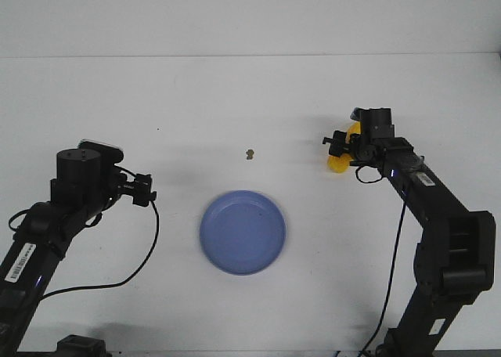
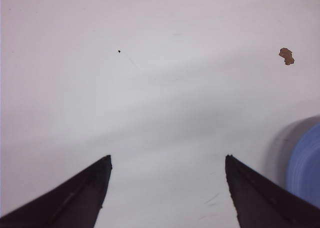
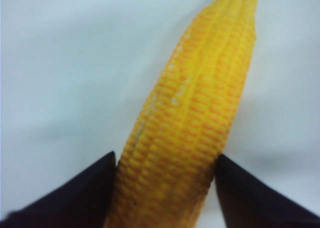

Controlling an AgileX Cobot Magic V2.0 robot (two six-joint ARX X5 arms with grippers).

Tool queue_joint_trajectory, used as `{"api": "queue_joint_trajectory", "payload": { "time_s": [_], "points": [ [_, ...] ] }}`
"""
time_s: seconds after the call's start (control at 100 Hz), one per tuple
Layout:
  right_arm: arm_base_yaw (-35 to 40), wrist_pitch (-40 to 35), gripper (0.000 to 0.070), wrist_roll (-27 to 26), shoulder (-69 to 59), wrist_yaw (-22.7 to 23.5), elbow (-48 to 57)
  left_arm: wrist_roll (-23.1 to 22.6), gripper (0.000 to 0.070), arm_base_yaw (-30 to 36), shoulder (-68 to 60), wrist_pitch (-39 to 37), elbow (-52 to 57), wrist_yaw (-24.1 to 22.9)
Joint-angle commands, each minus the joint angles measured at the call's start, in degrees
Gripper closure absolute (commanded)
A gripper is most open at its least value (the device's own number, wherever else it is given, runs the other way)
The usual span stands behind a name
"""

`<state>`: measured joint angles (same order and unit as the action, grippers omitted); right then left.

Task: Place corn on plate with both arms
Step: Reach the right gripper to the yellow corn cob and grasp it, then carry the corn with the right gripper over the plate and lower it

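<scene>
the corn (image 1: 341, 155) is seen at the right of the front view, between the jaws of the right gripper (image 1: 344, 148) and mostly hidden behind it, so that only yellow patches show on either side of the black fingers. in the right wrist view the cob (image 3: 192, 123) fills the middle of the frame, and the two dark fingers (image 3: 75, 195) are on either side of it (the jaws are closing but not yet clamped on it). whether the cob is resting on the white table (image 1: 250, 106) or is lifted off it cannot be told.

the plate (image 1: 242, 232) is found at lower centre of the front view, flat on the table, well apart from the corn and between the two arms. a small brown speck (image 1: 249, 153) is seen above the plate.

the left gripper (image 1: 143, 189) is at the left of the front view, beside the plate; in the left wrist view its fingers (image 2: 75, 200) are spread wide apart with only table between them, and a slice of blue rim (image 2: 306, 165) is seen at the right edge.
</scene>
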<state>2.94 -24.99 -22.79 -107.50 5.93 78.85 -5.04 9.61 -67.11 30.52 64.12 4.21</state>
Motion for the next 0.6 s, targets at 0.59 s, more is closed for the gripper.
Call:
{"api": "queue_joint_trajectory", "payload": {
  "time_s": [0.59],
  "points": [
    [0.5, -5.4, 0.0655, 6.8, 6.1, 0.1, 1.3, 0.1, 0.0237, 0.0, -0.7, -0.2, 0.8, -0.2]
  ]
}}
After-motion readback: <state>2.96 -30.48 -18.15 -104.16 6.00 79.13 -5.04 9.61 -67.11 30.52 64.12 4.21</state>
